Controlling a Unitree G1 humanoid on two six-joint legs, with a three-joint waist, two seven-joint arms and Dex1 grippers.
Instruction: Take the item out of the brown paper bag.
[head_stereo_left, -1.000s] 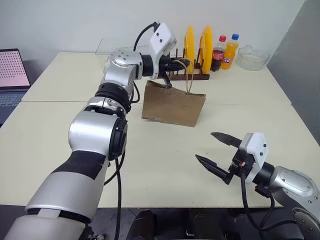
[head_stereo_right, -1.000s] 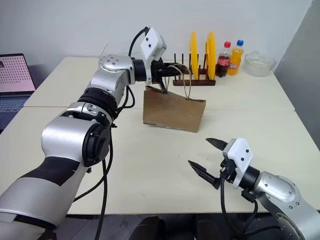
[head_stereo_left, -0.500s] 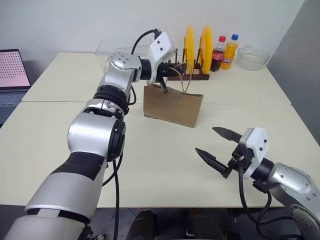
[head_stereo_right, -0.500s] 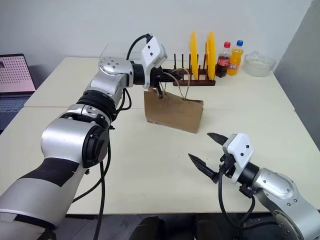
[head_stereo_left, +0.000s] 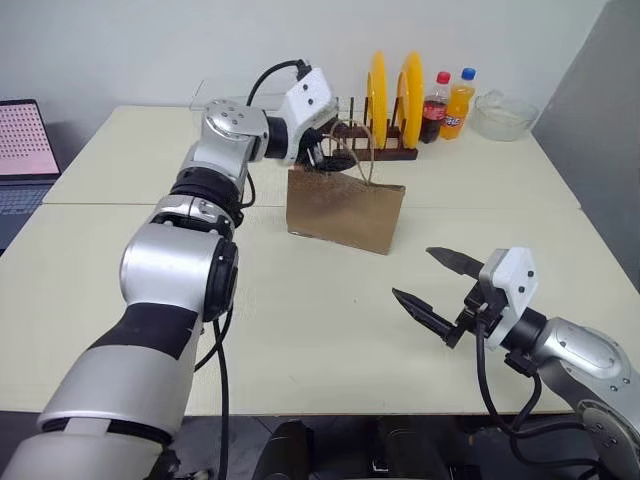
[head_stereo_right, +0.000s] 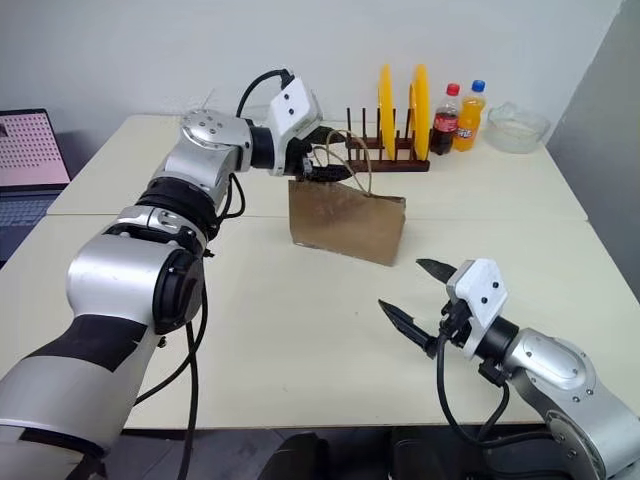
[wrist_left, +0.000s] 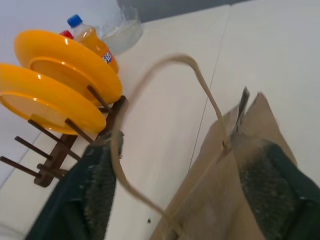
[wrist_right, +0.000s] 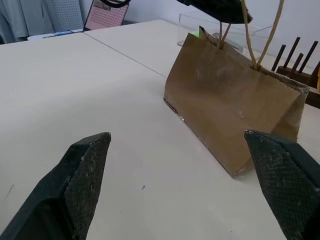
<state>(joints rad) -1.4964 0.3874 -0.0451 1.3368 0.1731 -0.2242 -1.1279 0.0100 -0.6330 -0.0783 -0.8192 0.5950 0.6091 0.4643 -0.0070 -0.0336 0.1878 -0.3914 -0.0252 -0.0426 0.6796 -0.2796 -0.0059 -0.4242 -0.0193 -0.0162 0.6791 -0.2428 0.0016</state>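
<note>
**Left gripper spread open at the paper bag's handles**

Left gripper (head_stereo_right: 322, 167), two black textured fingers spread apart, hangs at the top edge of the brown kraft paper bag (head_stereo_right: 345, 221), gripping nothing. One thin twisted loop handle (wrist_left: 165, 90) arches between its fingers. Creased, matte and boxy, the bag stands upright on the smooth cream table (head_stereo_right: 300, 330), near its middle. What it holds cannot be seen. Behind it, a dark wooden peg rack (head_stereo_left: 385, 150) holds two glossy yellow round plates (head_stereo_left: 395, 85). Right gripper (head_stereo_left: 440, 288) hovers low over the table in front, well apart from the bag, its pointed fingers wide and empty.
</note>
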